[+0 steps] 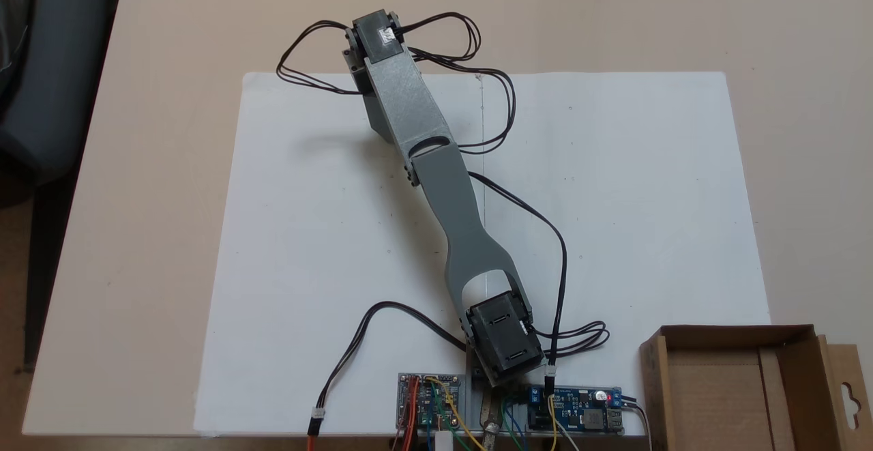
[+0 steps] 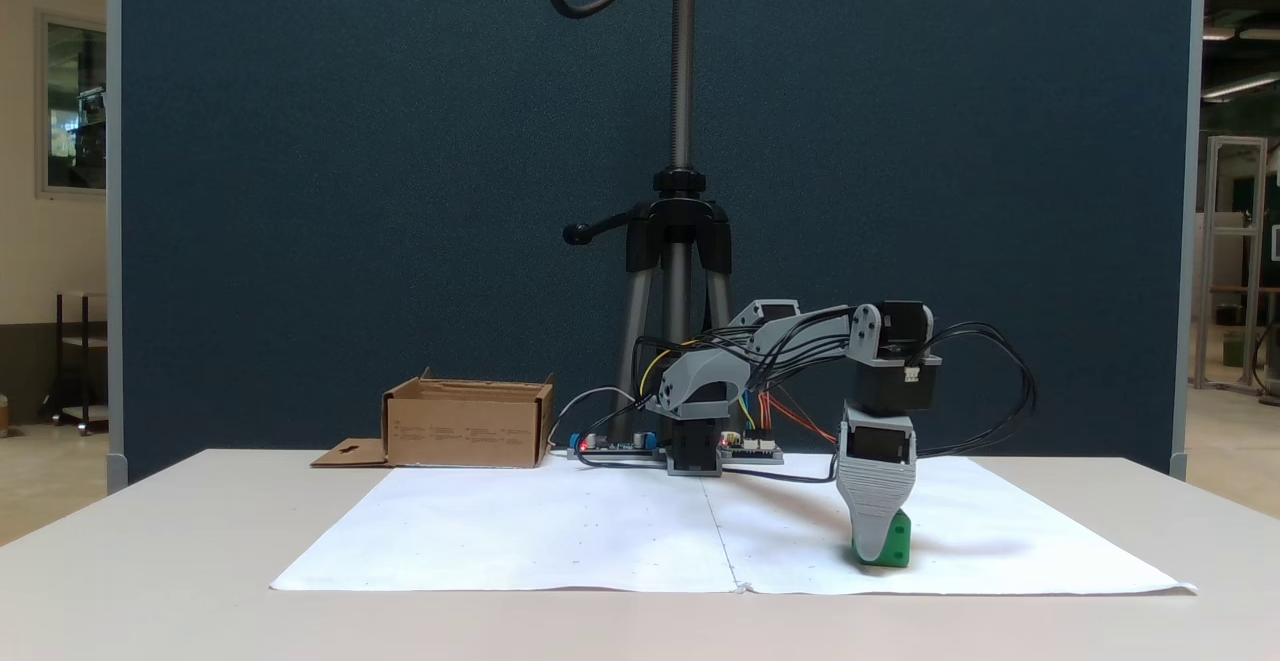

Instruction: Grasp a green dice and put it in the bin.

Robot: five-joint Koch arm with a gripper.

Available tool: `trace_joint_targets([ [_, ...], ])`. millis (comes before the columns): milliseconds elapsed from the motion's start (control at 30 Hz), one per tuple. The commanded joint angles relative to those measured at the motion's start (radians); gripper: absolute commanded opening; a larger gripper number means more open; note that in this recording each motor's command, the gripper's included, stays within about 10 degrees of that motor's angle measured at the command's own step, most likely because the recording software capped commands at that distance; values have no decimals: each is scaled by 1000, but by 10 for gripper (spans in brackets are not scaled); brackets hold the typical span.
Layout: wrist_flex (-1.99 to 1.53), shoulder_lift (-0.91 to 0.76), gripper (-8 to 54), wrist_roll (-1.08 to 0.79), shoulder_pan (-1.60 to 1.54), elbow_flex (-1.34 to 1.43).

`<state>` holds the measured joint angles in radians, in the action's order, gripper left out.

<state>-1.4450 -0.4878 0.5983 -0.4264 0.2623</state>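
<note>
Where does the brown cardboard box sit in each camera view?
In a fixed view: the brown corrugated cardboard box sits in the bottom right corner, cut off by the picture's lower edge.
In a fixed view: the box stands left of centre, at the table's far side.
Shared landmark: the white paper sheet; in both fixed views, the box stands just off one of its corners.

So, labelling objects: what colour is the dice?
Bright green dice, clearest in a fixed view.

Open paper between fingers and bin

Beside the fingers (image 2: 872, 526) the white paper (image 2: 560, 526) lies bare toward the bin (image 2: 465, 426); circuit boards (image 1: 508, 406) and tripod (image 2: 680, 271) stand behind them.
</note>
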Motion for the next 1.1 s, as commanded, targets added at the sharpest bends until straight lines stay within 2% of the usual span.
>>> trace_joint_targets([
  [0,-52,-23,425,75,-23,-40],
  [367,-38,-21,415,75,-40,-40],
  [633,-18,-20,243,77,-40,-40],
  [800,-12,-12,231,78,-40,-40],
  [933,-8,-12,139,78,-40,-40],
  [1067,-3,-11,138,77,-41,-40],
])
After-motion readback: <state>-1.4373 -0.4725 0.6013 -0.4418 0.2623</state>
